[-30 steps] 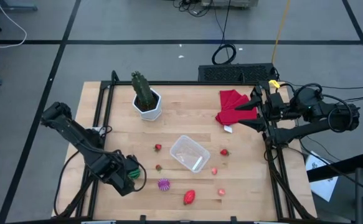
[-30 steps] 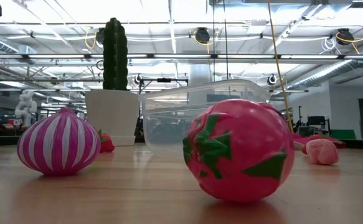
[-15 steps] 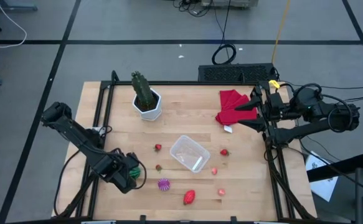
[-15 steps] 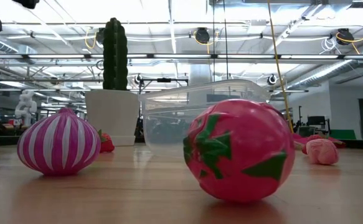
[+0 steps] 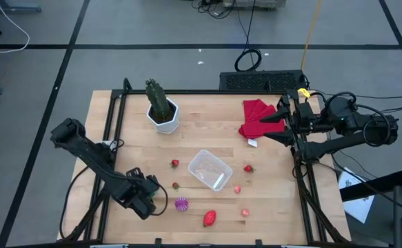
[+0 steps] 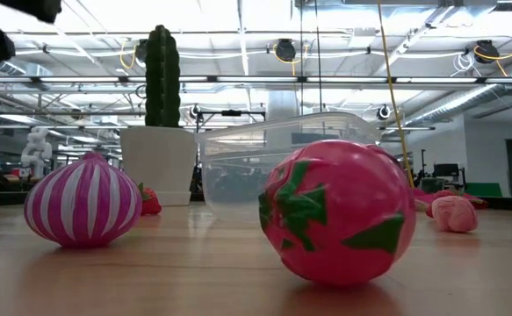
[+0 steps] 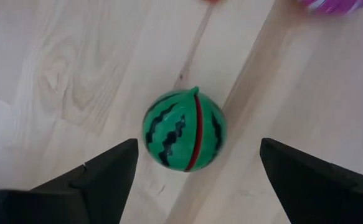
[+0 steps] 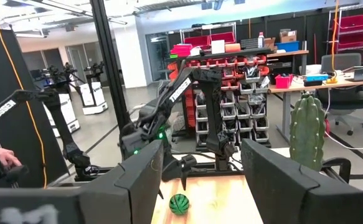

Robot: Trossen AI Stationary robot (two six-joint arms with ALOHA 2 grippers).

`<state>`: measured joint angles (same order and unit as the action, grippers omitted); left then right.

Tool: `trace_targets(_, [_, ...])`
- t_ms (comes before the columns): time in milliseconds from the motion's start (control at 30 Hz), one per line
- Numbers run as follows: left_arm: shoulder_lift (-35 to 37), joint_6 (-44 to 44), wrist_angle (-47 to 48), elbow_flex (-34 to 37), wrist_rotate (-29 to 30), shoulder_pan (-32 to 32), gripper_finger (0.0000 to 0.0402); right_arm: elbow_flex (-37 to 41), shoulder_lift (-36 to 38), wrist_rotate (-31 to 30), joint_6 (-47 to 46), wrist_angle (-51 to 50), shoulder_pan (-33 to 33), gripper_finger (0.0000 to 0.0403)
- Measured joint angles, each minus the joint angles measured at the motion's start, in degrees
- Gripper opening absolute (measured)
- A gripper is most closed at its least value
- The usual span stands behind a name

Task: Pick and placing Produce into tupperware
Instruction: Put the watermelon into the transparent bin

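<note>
The wooden table carries everything, with the two dark arms at its sides. The left arm reaches along the table's left edge toward the near side; its left gripper hangs over a green striped watermelon toy, fingers spread wide on either side of it and not touching it. The right gripper waits above the right edge, by a crumpled red cloth, its fingers about half open with nothing between them.

A tall green cactus stands upright in a white hexagonal pot toward the far left of the table. Near the middle lies the clear tupperware, open side up, with nothing visible inside.

The other produce is scattered around the tupperware, all apart from it. A red-pink strawberry-like fruit sits near the front edge, with a purple striped onion-like piece to its left, just beside the left gripper. Small red berries lie on the left side of the tupperware, one on the right side, and pinker ones in front.
</note>
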<state>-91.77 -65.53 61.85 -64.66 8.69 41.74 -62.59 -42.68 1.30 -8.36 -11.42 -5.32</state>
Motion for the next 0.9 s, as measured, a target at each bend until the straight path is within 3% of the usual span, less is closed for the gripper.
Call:
trace_targets(267, [-4.74,-0.96,1.73,0.00,-0.60,-0.46,0.0340,0.00,0.00,0.00,0.02,0.02,0.00,0.0209])
trace_targets(900, [-5.02,-1.20,-0.90,0.26,0.36,-0.46,0.0340,0.00,0.00,0.00,-0.59,0.07,0.00,0.0209])
